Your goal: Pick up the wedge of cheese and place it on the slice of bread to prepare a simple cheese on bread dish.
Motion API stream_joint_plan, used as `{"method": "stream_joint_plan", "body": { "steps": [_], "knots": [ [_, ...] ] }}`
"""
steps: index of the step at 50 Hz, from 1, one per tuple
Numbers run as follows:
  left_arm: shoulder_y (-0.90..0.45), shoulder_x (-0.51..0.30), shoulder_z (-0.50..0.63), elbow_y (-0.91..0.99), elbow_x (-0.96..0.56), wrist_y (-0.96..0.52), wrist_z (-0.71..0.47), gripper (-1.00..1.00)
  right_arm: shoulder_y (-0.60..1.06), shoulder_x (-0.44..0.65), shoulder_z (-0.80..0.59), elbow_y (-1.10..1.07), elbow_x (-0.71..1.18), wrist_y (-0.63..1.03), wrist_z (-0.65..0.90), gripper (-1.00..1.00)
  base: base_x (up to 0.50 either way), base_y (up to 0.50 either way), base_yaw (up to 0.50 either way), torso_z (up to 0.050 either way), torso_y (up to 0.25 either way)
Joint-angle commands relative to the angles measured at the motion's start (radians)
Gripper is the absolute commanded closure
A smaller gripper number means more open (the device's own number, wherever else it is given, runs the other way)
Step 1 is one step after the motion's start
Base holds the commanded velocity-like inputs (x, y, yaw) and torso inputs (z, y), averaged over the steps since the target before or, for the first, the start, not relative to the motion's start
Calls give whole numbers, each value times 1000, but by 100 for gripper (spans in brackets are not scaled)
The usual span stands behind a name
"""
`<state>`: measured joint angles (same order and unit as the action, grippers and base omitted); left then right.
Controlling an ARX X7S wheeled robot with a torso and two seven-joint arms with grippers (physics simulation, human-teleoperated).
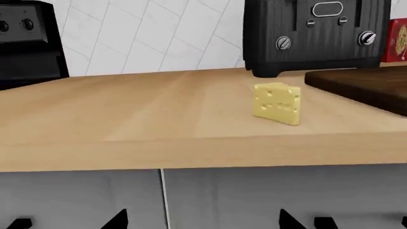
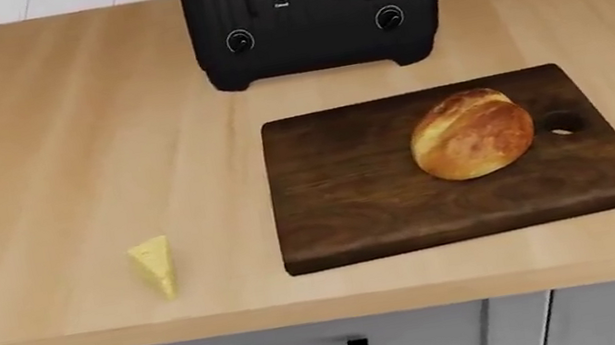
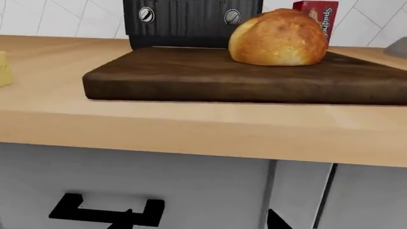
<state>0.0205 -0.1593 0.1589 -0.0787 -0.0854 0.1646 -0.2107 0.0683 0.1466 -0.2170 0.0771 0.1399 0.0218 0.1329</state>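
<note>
Cheese wedge (image 2: 154,268) sat untouched near the bench (image 2: 58,177) edge; your tools' state couldn't be told; reach left first.

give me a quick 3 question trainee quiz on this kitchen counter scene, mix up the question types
1. True or false: the wedge of cheese already lies on the bread roll.
2. Multiple choice: what does the bread roll rest on? A) the bare counter B) the dark cutting board C) the toaster
3. Fill in the blank: in the head view, the cheese stands on the counter to the ____ of the cutting board.

Key:
1. False; the cheese stands on the counter, apart from the roll.
2. B
3. left
</note>
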Motion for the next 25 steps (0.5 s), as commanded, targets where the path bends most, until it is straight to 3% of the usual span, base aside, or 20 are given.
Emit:
{"method": "stream_joint_plan", "body": {
  "steps": [1, 6, 12, 18, 21, 25],
  "knots": [
    [26, -6, -15, 117, -4, -93, -3, -100, -2, -9, 2, 22, -4, -11, -7, -100, 90, 383, 0, 0, 0],
    [28, -49, -9, 391, -23, -343, -8, -100, -6, 2, 9, -51, 12, 29, 3, -100, 95, 384, 0, 0, 0],
    [-68, -94, -6, 705, -125, -771, 11, -100, -12, 17, 30, -161, 142, 116, -59, -100, 61, 89, 0, 0, 0],
    [-338, -76, -68, 988, -326, -1356, -26, -100, 28, 43, 57, -298, 235, 281, -35, -100, 0, 0, 0, 0, 0],
    [-509, -27, -105, 1088, -396, -1620, -55, -100, 65, 61, 81, -371, 289, 373, -14, -100, 0, 0, 0, 0, 0],
    [-578, -11, -83, 1086, -412, -1691, -78, -100, 137, 69, 105, -384, 348, 453, -5, -100, 0, 0, 0, 0, 0]
  ]
}}
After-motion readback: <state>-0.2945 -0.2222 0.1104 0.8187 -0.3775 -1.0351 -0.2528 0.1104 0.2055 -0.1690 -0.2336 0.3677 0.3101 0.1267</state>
